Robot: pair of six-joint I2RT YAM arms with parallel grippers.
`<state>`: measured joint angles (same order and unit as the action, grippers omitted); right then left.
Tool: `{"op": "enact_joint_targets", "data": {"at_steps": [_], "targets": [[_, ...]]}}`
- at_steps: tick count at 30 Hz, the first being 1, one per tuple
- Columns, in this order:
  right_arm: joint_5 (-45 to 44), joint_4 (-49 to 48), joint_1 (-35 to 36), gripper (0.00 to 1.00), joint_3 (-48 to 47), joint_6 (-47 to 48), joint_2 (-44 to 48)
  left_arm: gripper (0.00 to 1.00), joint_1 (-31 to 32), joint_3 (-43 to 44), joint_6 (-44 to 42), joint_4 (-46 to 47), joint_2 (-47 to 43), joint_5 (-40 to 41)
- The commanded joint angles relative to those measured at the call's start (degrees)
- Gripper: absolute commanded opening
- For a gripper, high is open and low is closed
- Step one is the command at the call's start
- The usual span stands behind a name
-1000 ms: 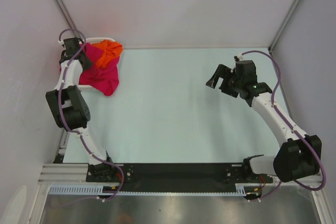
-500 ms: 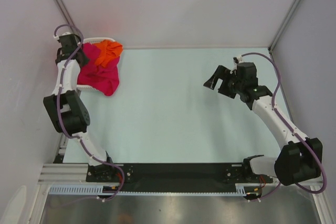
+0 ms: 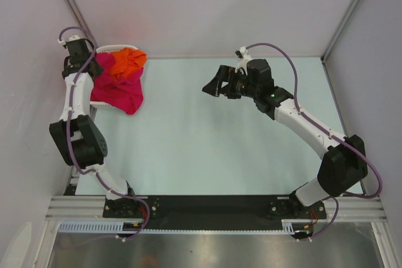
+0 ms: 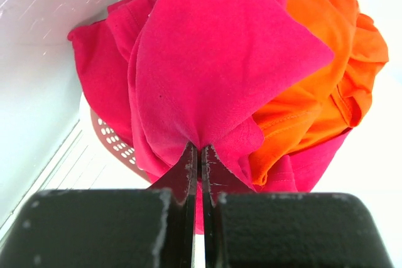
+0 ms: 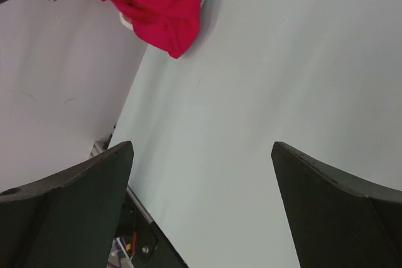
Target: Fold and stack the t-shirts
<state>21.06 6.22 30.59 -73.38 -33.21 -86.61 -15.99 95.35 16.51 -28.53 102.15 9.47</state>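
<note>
The step in hand is, in my judgement, taking the first shirt out of the heap: the left gripper [image 4: 201, 149] has its jaws pressed together on a small fold of the crimson-pink t-shirt [image 4: 213, 61], which lies on top of the pile in the white basket [image 4: 110, 142] at the far left corner, beside the orange t-shirt [image 4: 314, 80]. The right gripper [image 5: 202, 145] hangs over the table [image 3: 207, 136] with jaws wide apart, holding nothing. Next, the pinched cloth should be lifted free and brought to the bare table for spreading. The shirt is crumpled, so no neck or hem direction can be told; it fans out from the pinch, and the heap's longer side runs over the basket rim towards the table
</note>
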Motion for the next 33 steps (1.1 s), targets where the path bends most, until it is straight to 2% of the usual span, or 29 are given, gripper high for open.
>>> {"op": "enact_joint_targets", "data": {"at_steps": [1, 8, 20, 33], "targets": [[-3.39, -1.92, -0.36, 1.0, 1.3, -0.63, 0.65, 0.0, -0.53, 0.27, -0.6, 0.67, -4.33, 1.78], [-3.48, 1.16, -0.35, 1.0, 4.65, 2.54, 3.29, 0.0, -0.45, 1.5, -0.69, 0.5, -4.5, 1.34], [-7.44, 3.54, -0.53, 1.0, 6.85, 0.16, 3.99, 0.0, -0.45, 3.96, -1.04, 0.23, -5.91, 0.37], [-6.29, 1.61, -0.62, 1.0, 1.49, -0.71, -0.84, 0.0, -0.45, 7.22, 0.27, 0.93, -4.85, -0.33]]}}
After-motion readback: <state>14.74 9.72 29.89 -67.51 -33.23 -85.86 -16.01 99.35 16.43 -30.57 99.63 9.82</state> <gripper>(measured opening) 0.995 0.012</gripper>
